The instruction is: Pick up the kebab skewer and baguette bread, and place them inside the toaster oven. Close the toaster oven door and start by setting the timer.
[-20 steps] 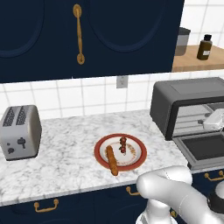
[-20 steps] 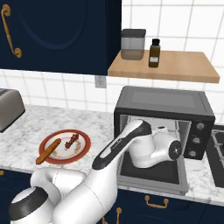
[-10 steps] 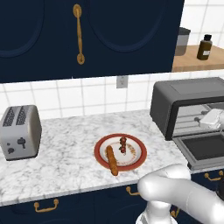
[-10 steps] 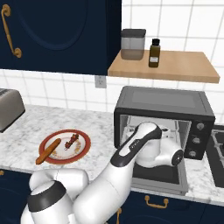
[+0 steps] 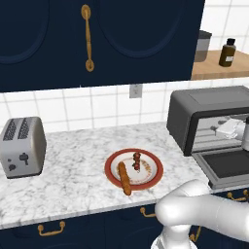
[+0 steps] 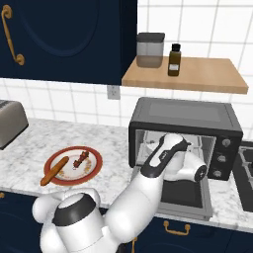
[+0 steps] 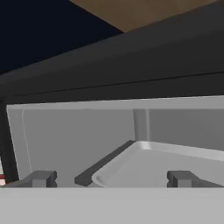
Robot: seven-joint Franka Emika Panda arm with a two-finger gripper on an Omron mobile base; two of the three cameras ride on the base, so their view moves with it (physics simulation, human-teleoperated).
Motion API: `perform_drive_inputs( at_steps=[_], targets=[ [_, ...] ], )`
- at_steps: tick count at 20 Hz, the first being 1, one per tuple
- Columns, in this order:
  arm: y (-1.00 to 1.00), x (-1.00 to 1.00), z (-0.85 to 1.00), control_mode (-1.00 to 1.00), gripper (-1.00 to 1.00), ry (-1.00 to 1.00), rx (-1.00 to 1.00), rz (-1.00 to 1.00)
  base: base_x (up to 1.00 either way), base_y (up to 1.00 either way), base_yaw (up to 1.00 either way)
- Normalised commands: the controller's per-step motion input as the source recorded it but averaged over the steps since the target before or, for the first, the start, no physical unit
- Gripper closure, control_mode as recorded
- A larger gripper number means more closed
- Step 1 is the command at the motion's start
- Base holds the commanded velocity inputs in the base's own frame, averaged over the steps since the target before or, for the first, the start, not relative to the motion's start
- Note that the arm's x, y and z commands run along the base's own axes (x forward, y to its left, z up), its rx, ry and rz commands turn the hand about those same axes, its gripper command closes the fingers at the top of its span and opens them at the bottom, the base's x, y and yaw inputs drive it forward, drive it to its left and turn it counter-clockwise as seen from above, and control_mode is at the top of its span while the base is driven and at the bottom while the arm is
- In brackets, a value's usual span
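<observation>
A simulated kitchen: navy cupboards above white tile, a wooden shelf [image 6: 197,76] on the right carrying a grey canister [image 6: 150,49] and a dark bottle [image 6: 174,60], and a marble tabletop [image 5: 73,180] running below.

Near the front edge of the tabletop, about midway along it, sits a red-rimmed plate [image 5: 113,164]. The baguette bread [image 5: 124,178] lies across the plate's front-left side, one end reaching over the rim. The kebab skewer [image 5: 136,161] lies just beside it toward the back of the plate. Neither has been lifted. A small silver toaster [image 5: 22,147] stands well apart at the left end.

At the right end stands the toaster oven [image 6: 184,134], its cavity exposed. The toaster oven door [image 6: 187,195] is dropped flat toward the front edge of the tabletop. The arm reaches up in front of the opening, and the hand [image 7: 111,179] points into the cavity: the hand view looks along it at the grey rear wall and the corner of a pale tray [image 7: 175,164] inside. Its two finger tips stand far apart with nothing between them, so the hand is fully spread and holds nothing.

As a judgement, the task is barely begun. The door being down serves the loading to come, but the oven interior looks bare of food. Still left:
- carrying the skewer into the oven
- carrying the bread into the oven
- raising the door shut
- turning the timer knob [image 6: 226,143] on the oven's right-hand panel
</observation>
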Motion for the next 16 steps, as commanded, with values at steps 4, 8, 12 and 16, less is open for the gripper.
perform_drive_inputs(
  at_steps=[4,8,12,16],
  targets=[
    [-0.18,0.42,-0.29,-1.00,-1.00,0.00,0.06,0.00,0.00,0.00,0.00],
    [-0.27,0.36,-0.26,-1.00,-1.00,0.00,0.05,0.00,0.00,0.00,0.00],
    [-0.26,0.34,-0.14,-1.00,-1.00,0.00,0.03,0.00,0.00,0.00,0.00],
    [-0.17,0.30,-0.24,-1.00,-1.00,0.00,0.00,0.00,0.00,0.00,0.00]
  ],
)
